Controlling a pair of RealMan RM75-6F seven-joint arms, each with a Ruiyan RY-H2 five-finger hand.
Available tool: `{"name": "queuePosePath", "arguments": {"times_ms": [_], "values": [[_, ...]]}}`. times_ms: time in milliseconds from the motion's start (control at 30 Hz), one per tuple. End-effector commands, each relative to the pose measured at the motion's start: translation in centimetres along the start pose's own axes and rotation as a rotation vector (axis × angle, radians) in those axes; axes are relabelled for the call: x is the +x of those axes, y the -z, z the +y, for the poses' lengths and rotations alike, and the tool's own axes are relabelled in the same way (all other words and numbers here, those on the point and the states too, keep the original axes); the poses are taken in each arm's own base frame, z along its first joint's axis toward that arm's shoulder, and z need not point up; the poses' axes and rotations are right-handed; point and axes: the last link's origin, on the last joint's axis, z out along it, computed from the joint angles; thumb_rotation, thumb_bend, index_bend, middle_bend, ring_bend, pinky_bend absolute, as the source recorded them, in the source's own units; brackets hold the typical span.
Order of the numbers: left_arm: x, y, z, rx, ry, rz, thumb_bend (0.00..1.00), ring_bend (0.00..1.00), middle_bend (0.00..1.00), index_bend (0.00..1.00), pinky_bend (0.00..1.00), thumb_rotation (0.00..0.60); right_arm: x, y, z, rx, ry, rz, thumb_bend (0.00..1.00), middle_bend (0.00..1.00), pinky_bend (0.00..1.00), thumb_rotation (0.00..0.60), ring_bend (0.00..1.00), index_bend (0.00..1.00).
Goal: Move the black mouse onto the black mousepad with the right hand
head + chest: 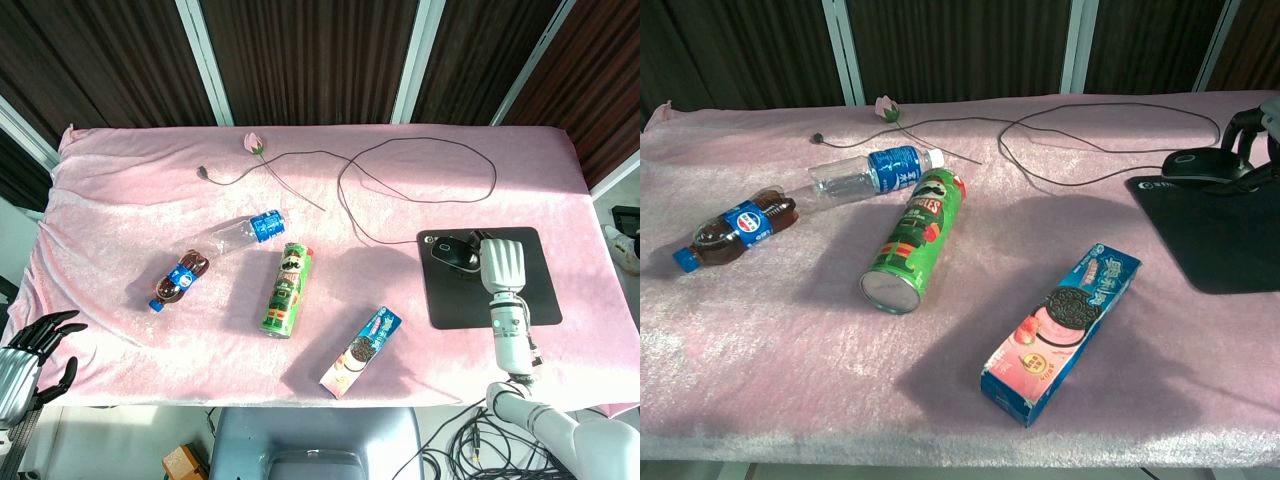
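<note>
The black mouse (452, 248) (1202, 165) is over the far left corner of the black mousepad (470, 300) (1210, 240). My right hand (503, 265) (1252, 140) grips it from the right side, dark fingers wrapped around its body. Whether the mouse rests on the pad or hangs just above it I cannot tell. Its thin cable (420, 150) (1090, 120) loops back across the pink cloth. My left hand (30, 352) hangs off the table's front left corner, fingers apart and holding nothing.
A green chips can (286, 290) (915, 240) lies in the middle. A blue cookie box (360, 350) (1065, 330) lies near the front edge. A cola bottle (180, 280) and a clear water bottle (245, 232) lie at the left, a pink rose (255, 143) at the back.
</note>
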Motion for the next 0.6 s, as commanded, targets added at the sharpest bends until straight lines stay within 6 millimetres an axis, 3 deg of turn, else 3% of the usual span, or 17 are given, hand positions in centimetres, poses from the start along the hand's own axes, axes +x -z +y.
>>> {"name": "queuePosePath", "arguments": {"times_ms": [33, 167, 300, 500, 600], "values": [[0.0, 0.0, 0.0, 0.000, 0.000, 0.001, 0.51, 0.18, 0.19, 0.30, 0.29, 0.600, -0.3, 0.8, 3.3, -0.072, 0.034, -0.046, 0.27, 0.64, 0.89, 0.600, 0.76, 0.84], [-0.1, -0.2, 0.1, 0.003, -0.003, -0.004, 0.51, 0.18, 0.19, 0.30, 0.29, 0.600, -1.2, 1.7, 5.6, -0.116, 0.058, -0.107, 0.28, 0.64, 0.85, 0.600, 0.73, 0.78], [-0.1, -0.1, 0.0, 0.003, -0.003, -0.003, 0.51, 0.18, 0.19, 0.30, 0.29, 0.600, -2.2, 2.4, 6.4, -0.101, 0.067, -0.164, 0.27, 0.61, 0.78, 0.600, 0.64, 0.67], [0.0, 0.0, 0.0, 0.007, 0.000, 0.002, 0.51, 0.18, 0.19, 0.30, 0.29, 0.600, -2.6, 3.2, 6.5, -0.071, 0.054, -0.184, 0.27, 0.46, 0.64, 0.600, 0.47, 0.53], [0.1, 0.1, 0.0, 0.006, -0.001, 0.004, 0.51, 0.18, 0.19, 0.30, 0.29, 0.600, -2.4, 3.5, 6.5, -0.048, 0.026, -0.187, 0.27, 0.32, 0.46, 0.600, 0.29, 0.42]]}}
